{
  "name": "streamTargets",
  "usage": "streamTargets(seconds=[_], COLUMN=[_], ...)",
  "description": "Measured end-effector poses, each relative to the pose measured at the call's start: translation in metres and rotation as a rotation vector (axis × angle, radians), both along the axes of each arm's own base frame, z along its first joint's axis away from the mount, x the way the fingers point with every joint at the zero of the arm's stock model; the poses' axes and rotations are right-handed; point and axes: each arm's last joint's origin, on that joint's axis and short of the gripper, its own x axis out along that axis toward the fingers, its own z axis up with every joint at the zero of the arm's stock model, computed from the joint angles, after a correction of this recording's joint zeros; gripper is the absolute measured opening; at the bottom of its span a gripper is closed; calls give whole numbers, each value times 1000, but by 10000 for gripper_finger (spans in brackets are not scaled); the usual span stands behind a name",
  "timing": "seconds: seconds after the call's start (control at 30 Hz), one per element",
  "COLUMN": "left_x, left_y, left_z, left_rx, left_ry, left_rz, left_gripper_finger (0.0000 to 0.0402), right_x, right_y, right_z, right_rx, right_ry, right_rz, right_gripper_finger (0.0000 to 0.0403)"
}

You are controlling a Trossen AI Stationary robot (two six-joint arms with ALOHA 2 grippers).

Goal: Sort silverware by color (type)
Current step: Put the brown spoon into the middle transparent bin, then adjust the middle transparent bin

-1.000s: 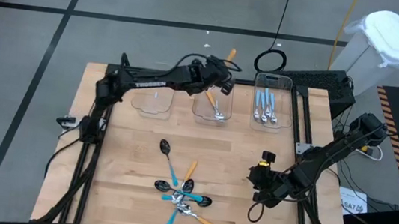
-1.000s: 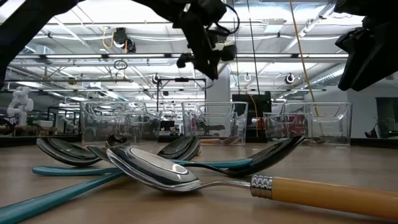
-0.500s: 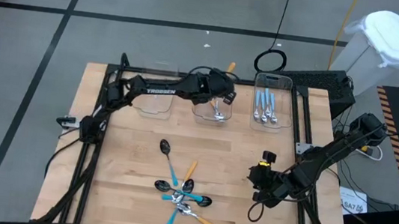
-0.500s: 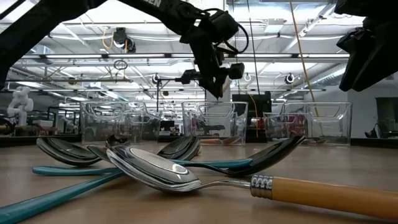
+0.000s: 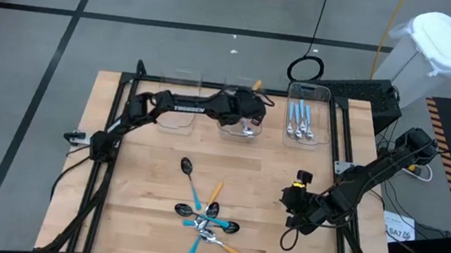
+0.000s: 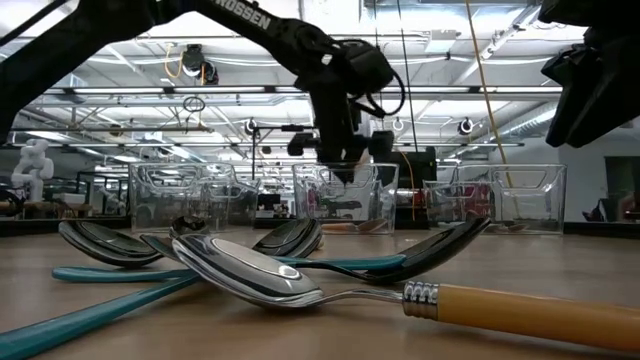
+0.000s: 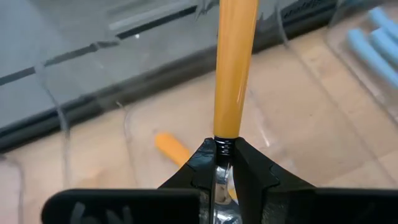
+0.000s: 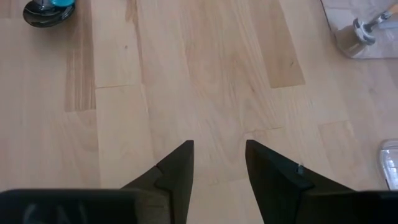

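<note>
On the wooden surface, three clear bins stand in a row along the 12 o'clock edge. The left bin looks bare. The left claw hangs over the middle bin, its fingers pinched tight on the metal neck of an orange-handled spoon, the handle pointing away from the arm toward 12 o'clock. In the left wrist view another orange handle lies on the bin floor below it. The low view shows this claw just above the rim of the middle bin.

The right bin, toward 1 o'clock, holds light-blue spoons lying side by side, bowls toward 6 o'clock.

Near the 6 o'clock edge lies the unsorted pile: teal-handled spoons with dark bowls crossed over orange-handled ones. One dark-bowled spoon reaches from the pile toward 11 o'clock.

The right claw waits at about 4 o'clock, well apart from the pile, its fingers spread and holding nothing, bare wood showing between them.
</note>
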Motion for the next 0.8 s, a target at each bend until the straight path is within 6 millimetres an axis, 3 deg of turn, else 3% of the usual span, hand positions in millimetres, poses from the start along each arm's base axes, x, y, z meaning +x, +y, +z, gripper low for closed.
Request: streamTargets(seconds=[0.2, 0.57, 0.7, 0.8], left_x=[1, 4, 6, 4], left_y=[0, -6, -21, -47], left_z=[-18, -18, -13, 0], left_rx=[-31, -15, 5, -8], left_ry=[50, 89, 166, 217], left_rz=[-2, -72, -192, -308], left_gripper_finger=[64, 125, 133, 133], right_x=[0, 0, 0, -1], right_y=[0, 0, 0, 0], right_z=[0, 0, 0, 0], right_rx=[-1, 2, 0, 0], right_ry=[3, 2, 4, 4], right_rz=[-1, -7, -7, -7], right_gripper_finger=[141, 141, 141, 141])
